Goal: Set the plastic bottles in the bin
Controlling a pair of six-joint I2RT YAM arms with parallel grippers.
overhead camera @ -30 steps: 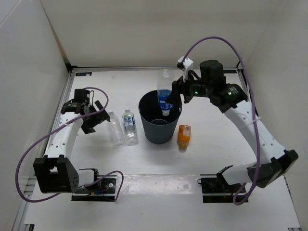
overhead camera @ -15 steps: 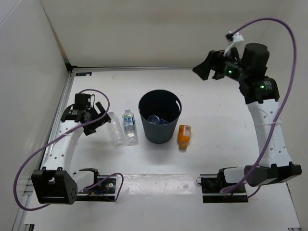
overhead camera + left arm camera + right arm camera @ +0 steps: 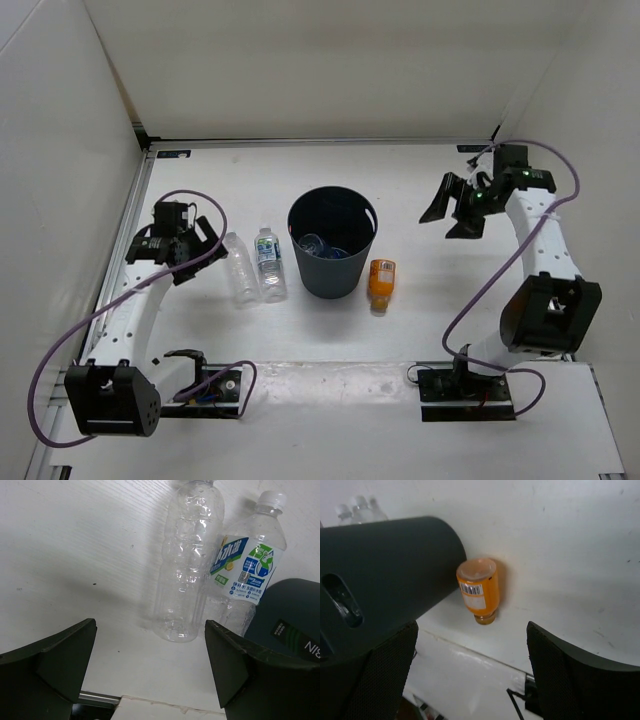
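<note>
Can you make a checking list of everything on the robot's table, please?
Surface: white table, bare around the things.
Job's things: bin upright, one bottle inside; plain bottle and labelled bottle lying left of it; orange bottle right of it.
Clutter: nothing seen.
Grippers: left gripper open, empty, beside plain bottle; right gripper open, empty.
Cables: purple cables loop off both arms.
Surroundings: white walls.

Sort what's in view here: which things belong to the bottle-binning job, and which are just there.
Job:
- bin
- bottle already inside it
- plain clear bottle
- labelled bottle
- orange bottle

Just there:
- black base plates
- white walls
</note>
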